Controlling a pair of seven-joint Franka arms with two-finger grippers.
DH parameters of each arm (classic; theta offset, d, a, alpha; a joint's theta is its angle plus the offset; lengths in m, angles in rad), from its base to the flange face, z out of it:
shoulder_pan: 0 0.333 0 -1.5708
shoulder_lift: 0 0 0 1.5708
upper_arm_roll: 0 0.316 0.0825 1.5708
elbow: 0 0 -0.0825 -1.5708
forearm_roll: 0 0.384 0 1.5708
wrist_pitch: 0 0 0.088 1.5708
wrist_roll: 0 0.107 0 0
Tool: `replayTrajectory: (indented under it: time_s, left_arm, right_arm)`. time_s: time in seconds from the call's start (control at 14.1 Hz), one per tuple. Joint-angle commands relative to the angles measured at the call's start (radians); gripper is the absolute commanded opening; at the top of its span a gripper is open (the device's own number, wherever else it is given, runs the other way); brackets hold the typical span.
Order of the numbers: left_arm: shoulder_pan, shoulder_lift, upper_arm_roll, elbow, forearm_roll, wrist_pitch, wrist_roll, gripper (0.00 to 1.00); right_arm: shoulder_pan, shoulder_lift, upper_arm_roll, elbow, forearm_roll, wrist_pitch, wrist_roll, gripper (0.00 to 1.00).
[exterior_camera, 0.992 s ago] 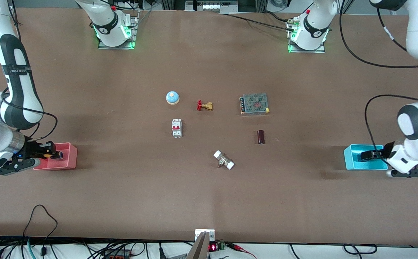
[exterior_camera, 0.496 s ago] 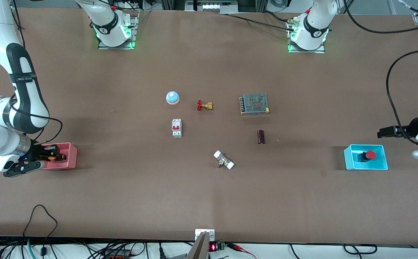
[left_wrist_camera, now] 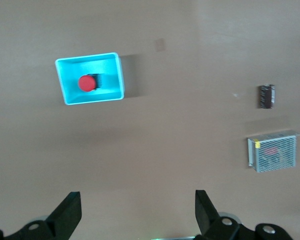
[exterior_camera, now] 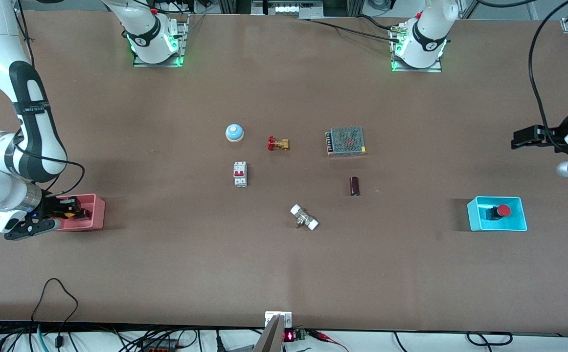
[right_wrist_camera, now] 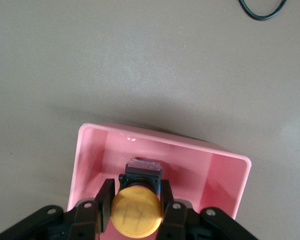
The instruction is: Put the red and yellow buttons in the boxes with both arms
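Note:
The pink-red box [exterior_camera: 95,211] stands at the right arm's end of the table. My right gripper [exterior_camera: 79,212] is inside it, shut on the yellow button [exterior_camera: 70,213]. In the right wrist view the right gripper [right_wrist_camera: 136,200] clamps the dark body under the yellow cap [right_wrist_camera: 136,210], low over the floor of the pink box [right_wrist_camera: 165,141]. The cyan box [exterior_camera: 474,215] stands at the left arm's end, with the red button [exterior_camera: 503,210] lying in it. My left gripper [exterior_camera: 518,138] is open, empty and raised over bare table. The left wrist view shows the left gripper [left_wrist_camera: 136,215], the cyan box [left_wrist_camera: 69,95] and the red button [left_wrist_camera: 87,83].
In the middle of the table are a blue dome [exterior_camera: 234,132], a brass valve [exterior_camera: 278,143], a meshed power supply [exterior_camera: 346,141], a white circuit breaker [exterior_camera: 240,174], a dark cylinder [exterior_camera: 354,186] and a white-ended fitting [exterior_camera: 304,217].
My left gripper has let go of the red button in the cyan box and has risen away from it. My right gripper has sunk slightly into the pink box with the yellow button.

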Motion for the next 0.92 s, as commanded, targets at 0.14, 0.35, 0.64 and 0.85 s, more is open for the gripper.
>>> replayTrajectory:
  time_s: [0.14, 0.35, 0.64, 0.85]
  left_arm:
    - [0.001, -0.001, -0.062, -0.016, 0.003, 0.006, -0.047, 1.0]
    - [-0.001, -0.221, -0.034, -0.303, -0.011, 0.229, -0.04, 1.0]
    - [-0.057, -0.323, 0.03, -0.401, -0.008, 0.314, -0.04, 1.0]
    - [-0.056, -0.284, 0.026, -0.344, -0.013, 0.259, -0.033, 1.0]
  right_arm:
    - [-0.001, 0.002, -0.004, -0.012, 0.023, 0.021, -0.028, 0.65]
    - [-0.001, 0.004, -0.004, -0.012, 0.023, 0.019, -0.028, 0.75]
    - [0.002, -0.021, -0.003, -0.012, 0.024, 0.002, -0.024, 1.0]
    - [0.04, -0.149, -0.001, -0.01, 0.026, -0.197, -0.004, 1.0]
